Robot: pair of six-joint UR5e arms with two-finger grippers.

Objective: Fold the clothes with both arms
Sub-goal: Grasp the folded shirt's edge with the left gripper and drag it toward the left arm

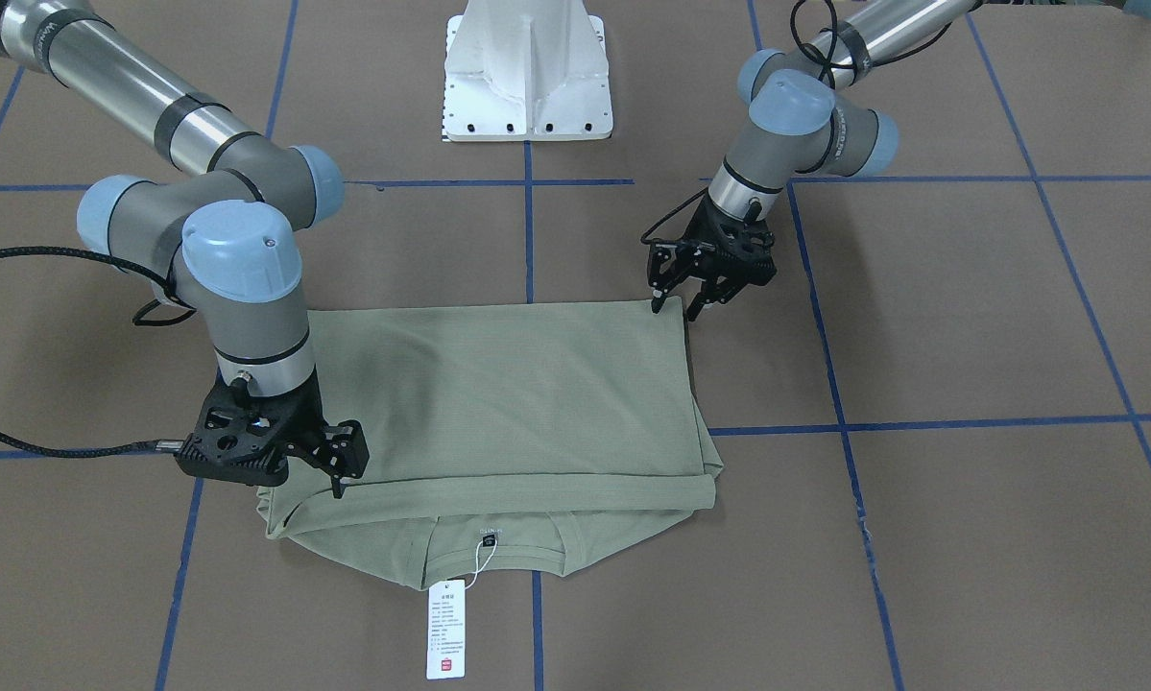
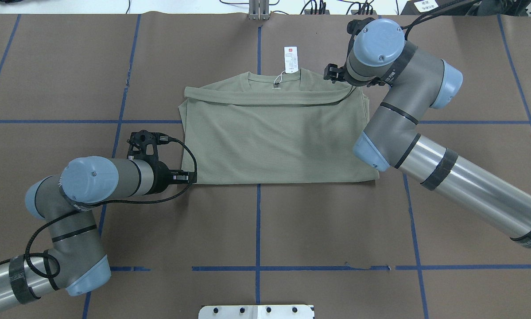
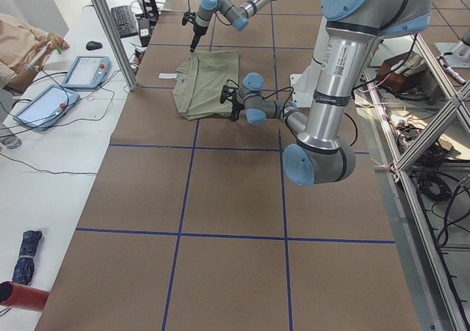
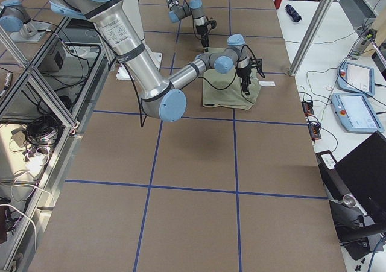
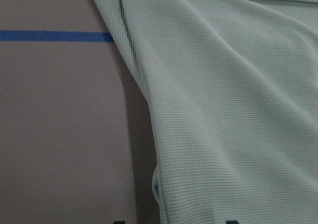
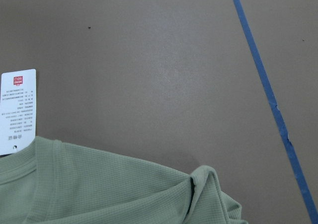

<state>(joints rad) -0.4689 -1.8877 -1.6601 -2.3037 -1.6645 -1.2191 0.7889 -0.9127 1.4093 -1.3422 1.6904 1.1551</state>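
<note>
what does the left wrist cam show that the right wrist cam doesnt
Only the left wrist view shows the sage-green ribbed-knit shirt filling most of the frame, with its stacked side edges. Only the right wrist view shows the white paper hang tag with a red mark and the shirt's folded corner. Both show the shirt lying on the brown table covering crossed by blue tape lines.

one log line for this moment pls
shirt: folded, flat | left gripper: open at fold corner | right gripper: at shoulder corner, open
</note>
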